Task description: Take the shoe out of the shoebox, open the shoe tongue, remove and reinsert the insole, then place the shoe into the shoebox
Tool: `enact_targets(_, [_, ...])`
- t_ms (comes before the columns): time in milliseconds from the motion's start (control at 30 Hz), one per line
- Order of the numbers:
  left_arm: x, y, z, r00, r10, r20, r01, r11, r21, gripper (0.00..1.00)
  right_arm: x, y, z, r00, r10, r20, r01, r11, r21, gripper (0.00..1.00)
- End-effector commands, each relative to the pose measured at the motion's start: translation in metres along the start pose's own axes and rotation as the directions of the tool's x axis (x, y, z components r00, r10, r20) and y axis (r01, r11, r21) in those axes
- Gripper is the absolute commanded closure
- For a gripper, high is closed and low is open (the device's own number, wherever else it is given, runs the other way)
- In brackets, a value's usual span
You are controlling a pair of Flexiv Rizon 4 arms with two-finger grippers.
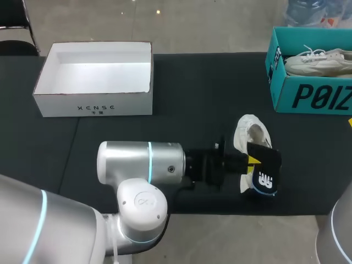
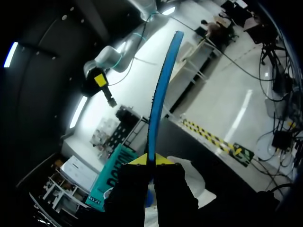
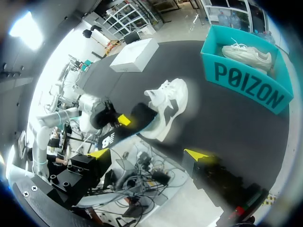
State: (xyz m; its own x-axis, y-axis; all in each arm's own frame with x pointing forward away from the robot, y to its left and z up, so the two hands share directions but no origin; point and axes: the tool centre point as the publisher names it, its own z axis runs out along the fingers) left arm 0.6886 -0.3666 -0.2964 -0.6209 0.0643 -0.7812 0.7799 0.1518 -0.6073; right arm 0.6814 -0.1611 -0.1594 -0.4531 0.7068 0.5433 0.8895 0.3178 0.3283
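A white shoe (image 1: 248, 131) lies on the black table (image 1: 192, 88) right of the middle, also seen ahead of my right gripper (image 3: 147, 153) as the shoe (image 3: 169, 100). My left gripper (image 1: 252, 160) is shut on a dark insole (image 1: 265, 175) with a blue edge, held just in front of the shoe's heel end. In the left wrist view the insole (image 2: 161, 90) stands edge-on between the yellow tips of my left gripper (image 2: 151, 163). My right gripper is open, empty, high off the table's front right. The teal shoebox (image 1: 308, 96) stands at the back right.
A second pale shoe (image 1: 319, 61) lies inside the teal shoebox (image 3: 246, 85). An open white box (image 1: 93, 82) stands at the back left, also seen as the white box (image 3: 135, 54). My left arm (image 1: 143, 165) stretches across the table's front.
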Motion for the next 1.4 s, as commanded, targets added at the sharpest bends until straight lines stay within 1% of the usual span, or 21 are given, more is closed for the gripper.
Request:
enact_targets(33, [-0.003, -0.019, 0.002, 1.0, 0.003, 0.03, -0.004, 0.999, 0.037, 1.0, 0.0, -0.001, 0.0, 1.0, 0.0, 0.002, 0.0, 1.0, 0.001, 0.0])
enact_targets(233, [-0.01, -0.039, 0.003, 0.999, 0.001, 0.044, -0.004, 0.997, 0.081, 1.0, 0.0, -0.001, 0.0, 1.0, 0.0, 0.002, 0.0, 1.0, 0.001, 0.0])
enact_targets(333, [-0.013, -0.045, 0.001, 0.999, 0.002, 0.048, -0.007, 0.996, 0.092, 1.0, 0.0, -0.001, 0.0, 1.0, 0.0, 0.002, 0.0, 1.0, 0.001, 0.0])
enact_targets(533, [-0.019, -0.048, -0.005, 0.999, 0.01, 0.046, -0.015, 0.995, 0.095, 1.0, 0.0, -0.001, 0.0, 1.0, 0.0, 0.002, 0.0, 1.0, 0.001, 0.0])
enact_targets(667, [-0.021, -0.048, -0.014, 0.999, -0.005, 0.035, 0.002, 0.997, 0.077, 1.0, 0.0, -0.001, 0.0, 1.0, 0.0, 0.002, 0.0, 1.0, 0.001, 0.0])
enact_targets(767, [-0.021, -0.052, -0.022, 0.999, -0.034, 0.035, 0.032, 0.998, 0.063, 1.0, 0.0, -0.001, 0.0, 1.0, 0.0, 0.002, 0.0, 1.0, 0.001, 0.0])
enact_targets(900, [-0.019, -0.06, -0.028, 0.997, -0.073, 0.032, 0.071, 0.996, 0.053, 1.0, 0.0, -0.001, 0.0, 1.0, 0.0, 0.002, 0.0, 1.0, 0.001, 0.0])
enact_targets(1100, [-0.01, -0.073, -0.025, 0.993, -0.12, 0.015, 0.119, 0.992, 0.043, 1.0, 0.0, -0.001, 0.0, 1.0, 0.0, 0.002, 0.0, 1.0, 0.001, 0.0])
enact_targets(1233, [-0.003, -0.073, -0.028, 0.987, -0.158, 0.019, 0.158, 0.987, 0.024, 1.0, 0.0, -0.001, 0.0, 1.0, 0.0, 0.002, 0.0, 1.0, 0.001, 0.0])
enact_targets(1400, [0.006, -0.076, -0.028, 0.982, -0.19, 0.02, 0.189, 0.982, 0.027, 1.0, 0.0, -0.001, 0.0, 1.0, 0.0, 0.002, 0.0, 1.0, 0.001, 0.0])
